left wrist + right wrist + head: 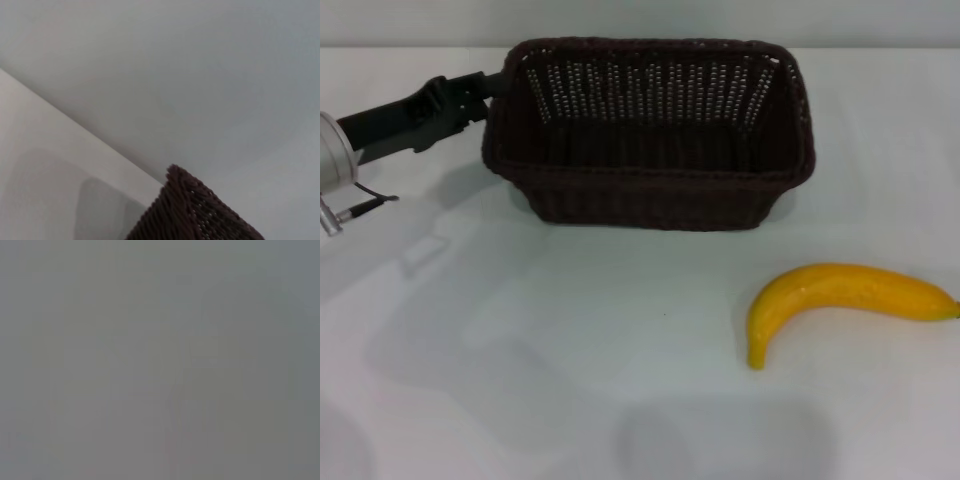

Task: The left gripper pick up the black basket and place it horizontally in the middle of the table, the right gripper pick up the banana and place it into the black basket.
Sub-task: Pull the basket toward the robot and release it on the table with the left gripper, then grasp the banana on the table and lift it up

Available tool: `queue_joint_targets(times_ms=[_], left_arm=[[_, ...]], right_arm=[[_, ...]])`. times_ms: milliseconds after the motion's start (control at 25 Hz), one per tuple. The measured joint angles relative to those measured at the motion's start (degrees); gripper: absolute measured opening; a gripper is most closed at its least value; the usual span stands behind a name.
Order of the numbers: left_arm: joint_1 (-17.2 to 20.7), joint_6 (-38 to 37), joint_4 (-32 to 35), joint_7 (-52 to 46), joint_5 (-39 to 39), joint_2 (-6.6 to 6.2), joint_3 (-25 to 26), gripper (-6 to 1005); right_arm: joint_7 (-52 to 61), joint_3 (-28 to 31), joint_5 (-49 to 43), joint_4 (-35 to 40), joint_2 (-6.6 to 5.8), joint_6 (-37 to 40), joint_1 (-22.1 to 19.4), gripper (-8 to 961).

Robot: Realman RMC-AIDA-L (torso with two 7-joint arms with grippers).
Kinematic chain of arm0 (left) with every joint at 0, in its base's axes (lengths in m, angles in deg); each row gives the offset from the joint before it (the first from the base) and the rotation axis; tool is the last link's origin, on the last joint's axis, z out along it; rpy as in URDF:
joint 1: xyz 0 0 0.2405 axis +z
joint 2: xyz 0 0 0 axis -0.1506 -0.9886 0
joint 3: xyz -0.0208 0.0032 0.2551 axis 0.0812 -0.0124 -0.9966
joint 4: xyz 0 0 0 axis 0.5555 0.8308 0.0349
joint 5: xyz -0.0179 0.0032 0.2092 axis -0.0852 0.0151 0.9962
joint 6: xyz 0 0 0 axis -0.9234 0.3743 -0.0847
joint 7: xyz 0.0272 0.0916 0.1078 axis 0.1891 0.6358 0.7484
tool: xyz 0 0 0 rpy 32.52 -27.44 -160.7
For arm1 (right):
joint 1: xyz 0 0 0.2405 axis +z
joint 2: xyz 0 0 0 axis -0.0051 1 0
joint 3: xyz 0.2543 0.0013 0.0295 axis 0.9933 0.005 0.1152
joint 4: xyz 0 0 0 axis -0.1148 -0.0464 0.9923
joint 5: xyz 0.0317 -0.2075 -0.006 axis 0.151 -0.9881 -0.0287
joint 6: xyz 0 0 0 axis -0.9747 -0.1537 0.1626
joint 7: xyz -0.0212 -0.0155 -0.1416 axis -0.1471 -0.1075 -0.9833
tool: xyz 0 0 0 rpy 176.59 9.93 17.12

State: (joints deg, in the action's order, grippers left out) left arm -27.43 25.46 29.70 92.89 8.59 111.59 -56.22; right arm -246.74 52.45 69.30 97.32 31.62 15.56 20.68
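The black basket (650, 140) stands upright on the white table (570, 340), long side across, towards the back centre. My left gripper (492, 88) reaches in from the left and is opening at the rim of the basket's left short side. One corner of the basket shows in the left wrist view (192, 212). The yellow banana (840, 298) lies on the table in front of the basket, to the right, apart from it. My right gripper is out of view, and the right wrist view shows only plain grey.
The left arm's silver housing (332, 165) sits at the left edge, with a thin cable beside it. The table's far edge runs just behind the basket.
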Motion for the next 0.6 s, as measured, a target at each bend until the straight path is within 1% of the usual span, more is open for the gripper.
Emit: queue_joint_targets(times_ms=[160, 280, 360, 480, 560, 600], left_arm=[[1.25, 1.76, 1.37, 0.28, -0.36, 0.35, 0.19, 553], [4.16, 2.22, 3.88, 0.28, -1.74, 0.36, 0.40, 622], [7.04, 2.43, 5.77, 0.85, -3.76, 0.19, 0.44, 667], [10.90, 2.79, 7.53, 4.87, -8.80, 0.15, 0.50, 736], [13.07, 2.83, 7.61, 9.64, -14.16, 0.37, 0.51, 768], [14.16, 2.83, 7.45, 12.69, -17.18, 0.56, 0.53, 777]], right_arm=[[0.00, 0.03, -0.01, 0.00, 0.09, -0.14, -0.08, 860], [0.28, 0.03, -0.03, -0.02, 0.16, -0.73, -0.10, 860], [1.66, -0.19, -0.13, -0.03, 0.17, -1.18, -0.17, 860], [8.17, -1.73, -1.15, 1.40, -0.02, -1.76, -1.01, 860], [17.11, -4.57, -4.41, 5.83, -0.71, -2.01, -2.95, 859], [22.77, -6.03, -6.93, 8.93, -1.27, -2.02, -4.15, 859]])
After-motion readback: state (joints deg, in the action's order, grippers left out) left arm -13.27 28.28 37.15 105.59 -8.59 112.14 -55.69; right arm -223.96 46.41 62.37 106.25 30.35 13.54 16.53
